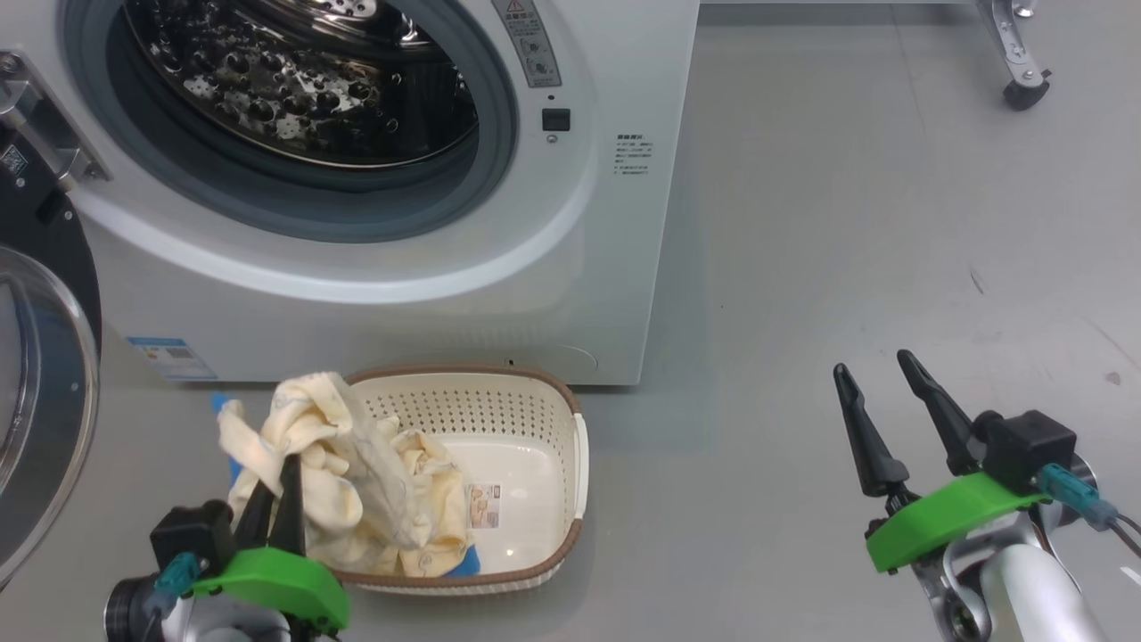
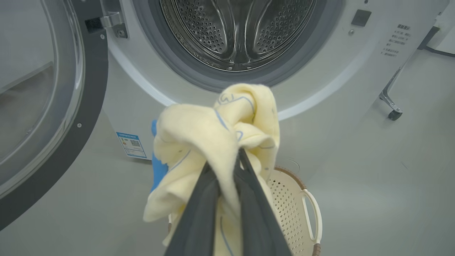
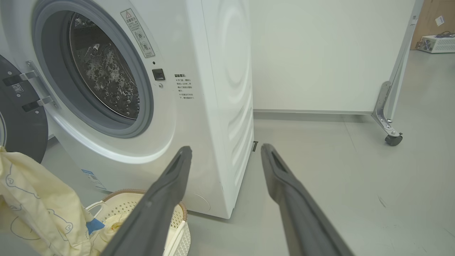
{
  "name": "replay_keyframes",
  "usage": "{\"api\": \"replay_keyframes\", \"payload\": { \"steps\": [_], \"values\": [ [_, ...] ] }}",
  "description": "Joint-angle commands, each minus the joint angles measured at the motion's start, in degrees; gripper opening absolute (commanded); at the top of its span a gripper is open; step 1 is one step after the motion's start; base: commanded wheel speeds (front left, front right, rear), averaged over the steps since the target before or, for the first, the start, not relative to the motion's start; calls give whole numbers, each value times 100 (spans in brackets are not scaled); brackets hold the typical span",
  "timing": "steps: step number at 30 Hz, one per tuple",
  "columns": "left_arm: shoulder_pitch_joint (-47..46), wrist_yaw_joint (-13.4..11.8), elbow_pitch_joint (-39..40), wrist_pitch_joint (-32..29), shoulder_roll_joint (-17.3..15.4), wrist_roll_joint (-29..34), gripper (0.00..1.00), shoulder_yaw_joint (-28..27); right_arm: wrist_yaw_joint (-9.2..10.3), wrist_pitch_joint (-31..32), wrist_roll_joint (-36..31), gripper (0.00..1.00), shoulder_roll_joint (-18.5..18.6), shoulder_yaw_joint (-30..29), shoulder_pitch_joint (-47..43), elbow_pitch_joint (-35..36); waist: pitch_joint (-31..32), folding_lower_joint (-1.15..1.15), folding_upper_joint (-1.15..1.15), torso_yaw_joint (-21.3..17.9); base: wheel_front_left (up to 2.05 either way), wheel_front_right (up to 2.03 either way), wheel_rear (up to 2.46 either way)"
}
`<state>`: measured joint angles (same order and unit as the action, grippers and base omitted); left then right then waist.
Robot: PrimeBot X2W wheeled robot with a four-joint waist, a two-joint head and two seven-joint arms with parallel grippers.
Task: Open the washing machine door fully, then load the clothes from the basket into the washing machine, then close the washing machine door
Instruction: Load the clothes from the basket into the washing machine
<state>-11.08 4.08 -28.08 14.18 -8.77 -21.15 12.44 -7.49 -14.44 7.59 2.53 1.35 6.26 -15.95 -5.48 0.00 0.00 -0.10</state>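
The light is bright, even and soft, coming from above. The washing machine [image 1: 357,312] and the basket [image 1: 575,428] cast only faint shadows on the floor [image 1: 847,223], which has a mild sheen. The steel drum [image 1: 294,89] glints. Wrist views stretch shapes near their edges. The fingers [image 2: 195,220] of the left gripper [image 2: 225,158], close to the lens, look slightly soft.

The head camera is looking steeply down on the front of the washing machine [image 1: 401,303] and the basket [image 1: 463,368] just below. The left wrist camera is facing the drum [image 2: 238,32] from low and near. The right wrist camera is angling across the machine's corner from farther off. All three are sharing drum and basket.
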Motion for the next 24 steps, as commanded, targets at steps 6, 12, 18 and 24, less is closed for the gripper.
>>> {"api": "replay_keyframes", "payload": {
  "steps": [6, 12, 18, 24],
  "values": [
    [-139, 150, 575, 82, 37, 268, 0, -606, 0, -56, 52, 100, 35, 89, 117, 209, -132, 0, 0, 13, 0, 0, 0],
    [-459, 264, 873, 82, -5, 487, 0, -896, 0, -56, -3, 100, 35, 107, 292, 253, -511, 0, 0, -97, 0, 0, 0],
    [-1143, 311, 1140, 82, -178, 556, 0, -1208, 0, -56, -26, 100, 35, 110, 481, 301, -1100, 0, 0, -303, 0, 0, 0],
    [-2159, 333, 1178, 82, -545, 528, 0, -1317, 0, -56, 3, 100, 35, 161, 691, 345, -1708, 0, 0, -547, 0, 0, 0]
  ]
}}
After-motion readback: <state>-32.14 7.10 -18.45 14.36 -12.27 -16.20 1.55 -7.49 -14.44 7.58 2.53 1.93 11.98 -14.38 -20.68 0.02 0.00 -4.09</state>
